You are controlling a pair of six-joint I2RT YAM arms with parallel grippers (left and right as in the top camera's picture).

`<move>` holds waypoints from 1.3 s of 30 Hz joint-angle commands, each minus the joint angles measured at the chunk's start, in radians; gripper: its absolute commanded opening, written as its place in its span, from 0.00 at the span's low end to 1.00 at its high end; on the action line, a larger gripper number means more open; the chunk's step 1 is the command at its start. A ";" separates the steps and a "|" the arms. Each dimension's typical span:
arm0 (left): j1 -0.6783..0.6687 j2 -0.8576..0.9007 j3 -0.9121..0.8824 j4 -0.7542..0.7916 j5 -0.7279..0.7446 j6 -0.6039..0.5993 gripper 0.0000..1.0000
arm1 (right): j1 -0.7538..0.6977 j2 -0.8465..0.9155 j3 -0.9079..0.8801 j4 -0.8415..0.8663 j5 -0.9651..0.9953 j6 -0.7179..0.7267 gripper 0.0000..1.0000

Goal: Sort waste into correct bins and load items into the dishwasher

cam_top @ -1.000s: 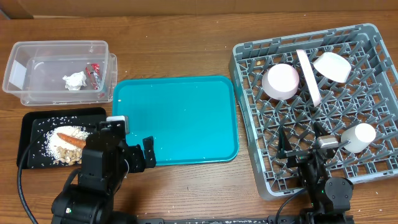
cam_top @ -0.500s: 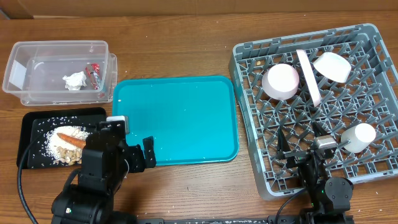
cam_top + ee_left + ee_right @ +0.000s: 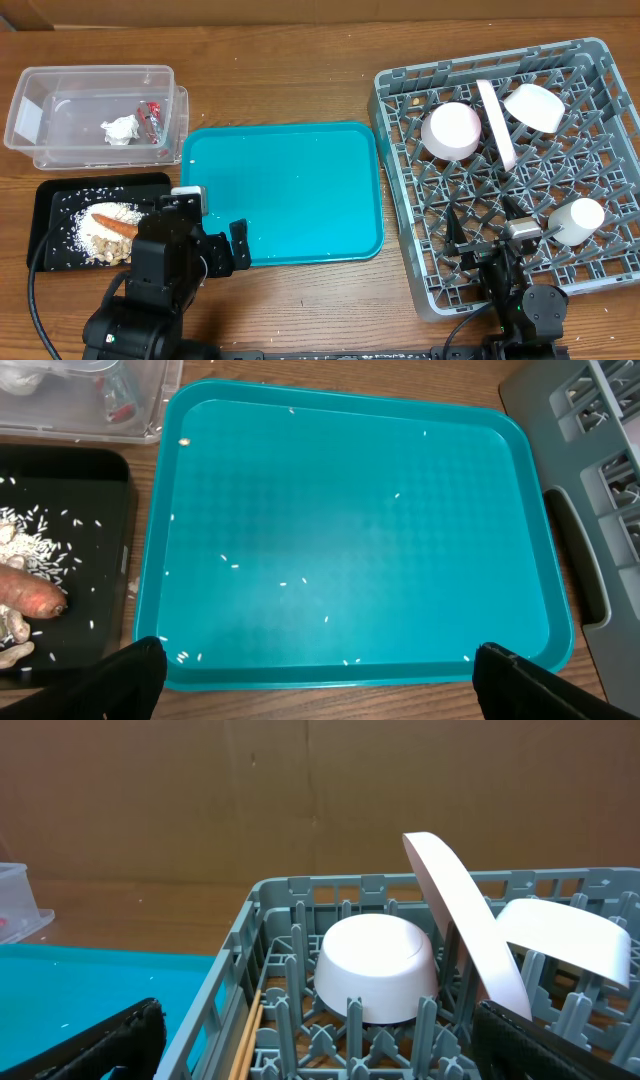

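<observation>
Plate (image 3: 497,124), bowls (image 3: 451,131) and cup (image 3: 577,218) in the grey rack (image 3: 392,150) on the right (chopsticks (image 3: 247,1030) too), wrapper (image 3: 151,117) and paper ball (image 3: 120,129) in the clear tub (image 3: 40,85) far left, carrot (image 3: 113,222) on scraps (image 3: 100,245) in the black tray (image 3: 50,190), left gripper (image 3: 320,680) and right gripper (image 3: 320,1045) wide open, empty

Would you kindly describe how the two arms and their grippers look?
Both arms are black. The left arm is built of chunky rounded housings, with a small pale block on top and a black cable looping beside it. The right arm looks slimmer, with a round joint housing and a silvery part on top. The fingers in both wrist views are plain matt black.
</observation>
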 commanded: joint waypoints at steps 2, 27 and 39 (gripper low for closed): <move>-0.002 -0.001 -0.006 0.002 -0.016 -0.010 1.00 | 0.005 -0.008 -0.010 0.006 -0.002 -0.007 1.00; 0.181 -0.624 -0.674 0.584 0.081 0.047 1.00 | 0.005 -0.008 -0.010 0.006 -0.001 -0.007 1.00; 0.184 -0.678 -0.833 0.874 0.084 0.272 1.00 | 0.005 -0.008 -0.010 0.006 -0.002 -0.007 1.00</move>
